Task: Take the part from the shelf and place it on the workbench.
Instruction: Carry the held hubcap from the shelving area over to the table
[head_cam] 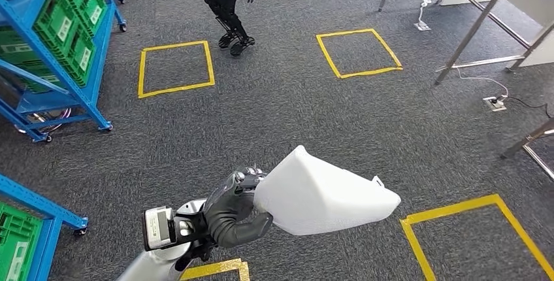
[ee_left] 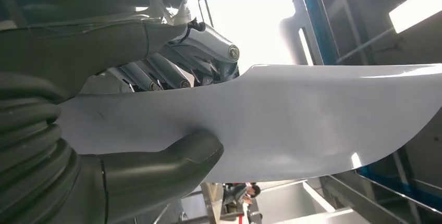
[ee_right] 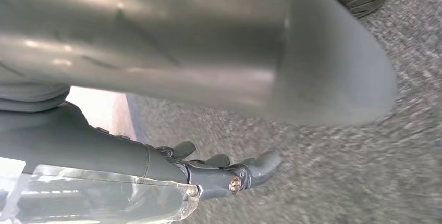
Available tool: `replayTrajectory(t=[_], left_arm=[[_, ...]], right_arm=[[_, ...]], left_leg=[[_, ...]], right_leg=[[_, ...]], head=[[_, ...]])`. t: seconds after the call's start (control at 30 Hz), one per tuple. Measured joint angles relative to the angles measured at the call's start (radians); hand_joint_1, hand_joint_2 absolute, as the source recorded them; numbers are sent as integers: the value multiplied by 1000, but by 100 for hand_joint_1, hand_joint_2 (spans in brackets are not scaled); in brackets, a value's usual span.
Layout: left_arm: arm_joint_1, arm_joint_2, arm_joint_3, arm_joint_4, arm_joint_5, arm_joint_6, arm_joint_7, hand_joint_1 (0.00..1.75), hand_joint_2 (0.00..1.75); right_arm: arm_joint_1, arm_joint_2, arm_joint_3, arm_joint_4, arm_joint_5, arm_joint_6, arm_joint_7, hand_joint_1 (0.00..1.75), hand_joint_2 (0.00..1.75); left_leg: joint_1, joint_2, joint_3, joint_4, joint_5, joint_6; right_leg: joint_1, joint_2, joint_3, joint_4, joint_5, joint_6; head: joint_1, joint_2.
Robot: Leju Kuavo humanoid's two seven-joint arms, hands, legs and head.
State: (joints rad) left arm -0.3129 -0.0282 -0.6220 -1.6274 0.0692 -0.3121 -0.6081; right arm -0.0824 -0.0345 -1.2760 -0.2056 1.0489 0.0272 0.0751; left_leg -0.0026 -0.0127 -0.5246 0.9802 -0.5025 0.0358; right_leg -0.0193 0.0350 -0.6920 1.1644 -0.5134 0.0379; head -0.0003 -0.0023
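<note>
Part (head_cam: 326, 196): white moulded shell, smooth and curved, held in the air over grey carpet (head_cam: 274, 111). Left hand (head_cam: 236, 208) grips it at one end, thumb (ee_left: 172, 159) pressed against one face and fingers (ee_left: 208, 47) wrapped over the opposite edge; the rest of the part juts out past the hand.

Right hand (ee_right: 224, 174): seen in the right wrist view above the carpet, fingers slightly curled with gaps between them, holding nothing.

Floor markings: 6 yellow tape squares (head_cam: 175, 67) on the carpet, some cut off by the picture's edge.

Shelving: blue rack (head_cam: 78, 91) on castors at the far left, loaded with green bins (head_cam: 68, 29); a 2nd blue rack (head_cam: 46, 212) with a green bin at the near left.

Other: a 2nd humanoid robot (head_cam: 225, 0), dark, standing beyond the squares. Metal-legged table (head_cam: 496, 6) at the far right, with a floor socket (head_cam: 494, 102) and cable just beside it.
</note>
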Motion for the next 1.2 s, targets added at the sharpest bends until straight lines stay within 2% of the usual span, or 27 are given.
replayTrajectory(t=[0.03,0.07,0.1,0.13,0.17,0.2,0.27,0.3,0.37,0.43,0.5,0.53,0.57,0.6,0.63,0.67,0.73,0.8,0.87,0.9,0.97,1.03,1.07,1.1,1.13,1.17,1.2], left_arm=[[3,2,5,1,-1,1,-3,175,175],[6,4,9,2,-2,1,-5,175,175],[8,6,12,3,-3,-1,-6,175,175],[10,7,14,3,-4,-4,-6,175,175],[11,7,16,3,-8,-7,-7,175,175],[12,7,18,1,-13,-10,-7,175,175],[13,7,24,-5,-23,-13,-7,175,175],[14,7,27,-7,-25,-13,-7,175,175],[15,7,29,-11,-27,-14,-7,175,175],[15,5,29,-15,-30,-15,-7,175,175],[18,3,28,-18,-36,-16,-7,175,175],[22,3,27,-18,-38,-16,-7,175,175],[26,4,26,-18,-39,-16,-7,175,175],[30,4,25,-18,-40,-15,-8,175,175],[32,4,24,-18,-43,-14,-9,175,175],[33,4,23,-18,-45,-12,-9,175,175],[34,3,23,-19,-51,-8,-11,175,175],[34,3,21,-23,-54,-4,-11,175,175],[34,1,19,-27,-56,-2,-7,175,175],[34,0,16,-30,-56,-2,-3,175,175],[35,-2,11,-33,-56,-3,4,175,175],[36,-3,9,-34,-56,-4,9,175,175],[37,-3,8,-34,-56,-6,10,175,175],[37,-3,6,-34,-56,-8,13,175,175],[37,-3,4,-34,-56,-10,15,175,175],[37,-4,0,-34,-57,-12,18,175,175],[37,-4,-3,-35,-58,-13,21,175,175]], right_arm=[[-2,1,0,0,1,0,2,0,0],[-2,2,0,0,1,0,3,0,0],[-2,3,0,0,1,0,3,0,0],[0,3,0,0,0,0,0,0,0],[1,2,0,0,-1,0,-3,0,0],[1,1,0,0,-1,1,-8,0,0],[1,-3,0,0,2,10,-17,0,0],[2,-6,1,0,4,16,-20,0,0],[9,-12,1,0,4,23,-23,0,0],[14,-17,1,-1,-2,25,-23,0,0],[14,-19,1,-1,-7,25,-22,0,0],[13,-20,1,-1,-9,25,-21,0,0],[13,-20,1,-1,-9,25,-20,0,0],[14,-19,1,-1,-9,25,-19,0,0],[16,-19,0,-1,-10,25,-18,0,0],[17,-19,0,-1,-10,25,-18,0,0],[17,-18,0,-1,-10,25,-18,0,0],[16,-16,0,-1,-9,25,-20,0,0],[19,-15,0,-2,-9,26,-24,0,0],[21,-14,0,-2,-9,27,-25,0,0],[21,-13,0,-2,-9,27,-27,0,0],[18,-12,0,-2,-9,28,-29,0,0],[17,-11,0,-2,-9,29,-29,0,0],[18,-9,0,-2,-9,30,-30,0,0],[20,-8,0,-2,-9,30,-30,0,0],[22,-7,0,-2,-9,31,-31,0,0],[22,-7,0,-3,-9,31,-31,0,0]], left_leg=[[-1,17,-1,0,0,1],[-3,34,-2,0,0,2],[-3,48,-3,1,-1,2],[-4,61,-3,1,-2,1],[-4,73,-2,1,-3,0],[-6,84,-1,1,-4,-2],[-12,102,1,4,-9,-10],[-14,109,1,4,-11,-14],[-13,119,1,5,-14,-23],[-7,88,-13,38,-39,-35],[-2,37,-64,149,-99,-42],[-1,24,-99,220,-129,-43],[0,19,-128,275,-145,-43],[0,17,-142,299,-143,-42],[0,14,-136,282,-122,-40],[0,8,-111,229,-89,-38],[2,-31,-43,88,-29,-31],[2,-58,-8,16,-14,-27],[0,-44,-5,9,-13,-19],[1,-33,-3,7,-9,-13],[4,-7,0,0,-2,-1],[1,21,-2,-1,-1,3],[0,35,-3,0,-1,3],[0,49,-4,0,-2,3],[0,61,-4,0,-3,2],[0,73,-3,0,-4,1],[-1,84,-1,0,-6,-1]], right_leg=[[0,-14,-29,66,-28,2],[0,-20,-48,112,-43,3],[0,-24,-50,125,-40,3],[0,-29,-31,98,-22,3],[0,-40,7,35,6,2],[1,-62,48,-38,29,0],[5,-90,104,-138,53,-9],[8,-92,109,-151,51,-14],[9,-71,107,-151,55,-26],[6,-54,106,-153,59,-37],[3,-35,104,-154,63,-45],[4,-24,101,-154,64,-48],[4,-12,100,-154,65,-49],[4,0,99,-154,66,-49],[4,13,99,-154,67,-48],[4,26,99,-153,68,-47],[5,50,98,-152,71,-41],[4,71,92,-152,75,-30],[-1,90,84,-154,81,-16],[-1,86,78,-149,79,-11],[1,43,47,-92,43,-3],[3,-8,-13,38,-25,4],[3,-19,-41,100,-49,7],[2,-24,-53,133,-57,8],[2,-28,-46,126,-46,9],[2,-35,-16,77,-21,8],[2,-52,28,1,9,7]], head=[[1,0],[1,0],[1,0],[1,0],[1,0],[2,0],[0,0],[-1,0],[-3,0],[-4,0],[-6,0],[-6,0],[-6,0],[-6,0],[-6,0],[-6,0],[-6,0],[-5,0],[-5,0],[-5,0],[1,0],[6,0],[6,0],[6,0],[6,0],[6,0],[7,0]])
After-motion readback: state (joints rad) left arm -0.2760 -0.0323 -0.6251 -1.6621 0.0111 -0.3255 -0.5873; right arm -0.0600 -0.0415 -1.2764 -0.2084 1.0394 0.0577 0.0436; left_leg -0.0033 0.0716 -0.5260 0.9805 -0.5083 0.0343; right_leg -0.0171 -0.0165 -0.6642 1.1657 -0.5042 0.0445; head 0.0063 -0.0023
